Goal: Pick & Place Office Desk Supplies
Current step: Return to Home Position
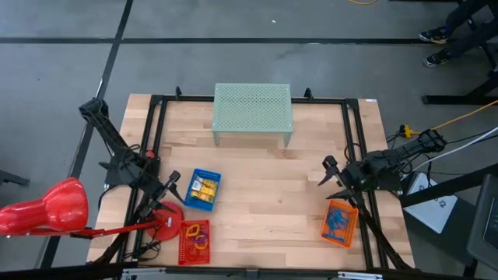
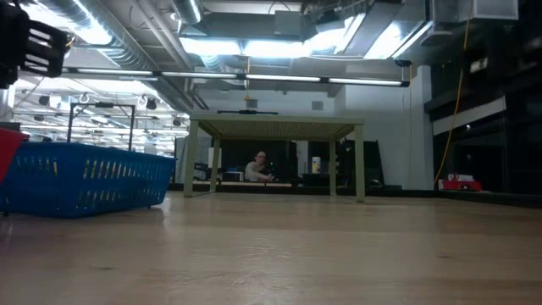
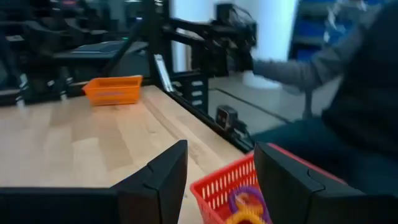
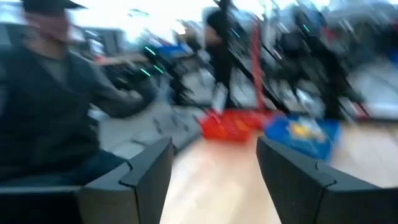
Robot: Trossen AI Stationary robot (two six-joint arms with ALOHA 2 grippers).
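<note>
- The worktop (image 1: 264, 194) is being left open across its middle. By judgement, both arms are best drawn back over that bare wood, not across the trays.
- The red lamp (image 1: 54, 206) is standing at the left arm's corner, with its base just beside the red tray (image 1: 183, 253). The left arm's retreat is best kept off the lamp's stem.
- The green mesh stand (image 1: 252, 105) is sitting at the far edge, well apart from both arms, so it is probably no obstacle.
- The blue tray (image 1: 218, 185) is lying just beside the left end effector (image 1: 173, 185). The orange tray (image 1: 341, 203) is lying just beside the right end effector (image 1: 331, 173).
- The left end effector is being held wide open and empty. It is best lifted before being swung back, so that no tray rim is being clipped.
- The right end effector is also being held wide open, with nothing in it.
- A person (image 3: 348, 93) is being seen close to the worktop's edge in the left wrist view, so slow motion is advisable.
- The yellow-and-black clips (image 1: 204, 190) are lying in the blue tray, the coloured loops (image 1: 198, 237) in the red tray, and the blue wire loops (image 1: 338, 223) in the orange tray.
</note>
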